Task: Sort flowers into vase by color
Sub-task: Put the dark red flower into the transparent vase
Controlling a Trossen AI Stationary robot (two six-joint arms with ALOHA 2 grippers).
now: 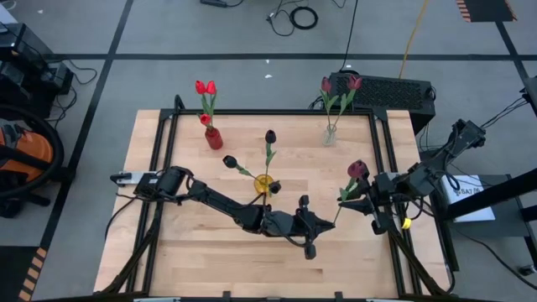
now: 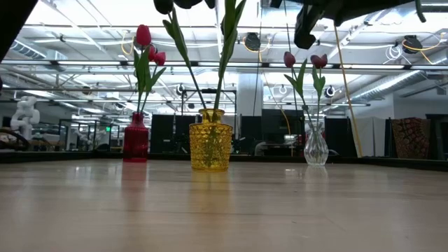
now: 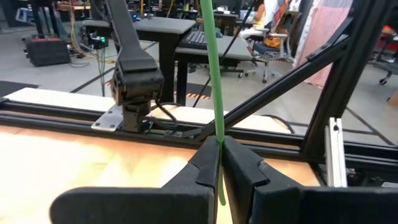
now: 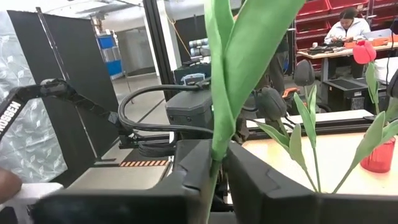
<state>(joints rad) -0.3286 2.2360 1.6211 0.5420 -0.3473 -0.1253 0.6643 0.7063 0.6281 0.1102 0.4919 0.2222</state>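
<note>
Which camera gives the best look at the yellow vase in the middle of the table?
The low view: the yellow vase stands in full side profile, two stems rising from it. The high view shows only its rim from above. Neither wrist view shows it.

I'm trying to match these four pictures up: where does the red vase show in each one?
High view: the red vase is in the upper left part of the table.
Low view: at the left, beside the yellow vase.
Left wrist view: not in it; a tulip stem fills the middle.
Right wrist view: low at the right edge.
Shared landmark: the red tulips standing in it.
</note>
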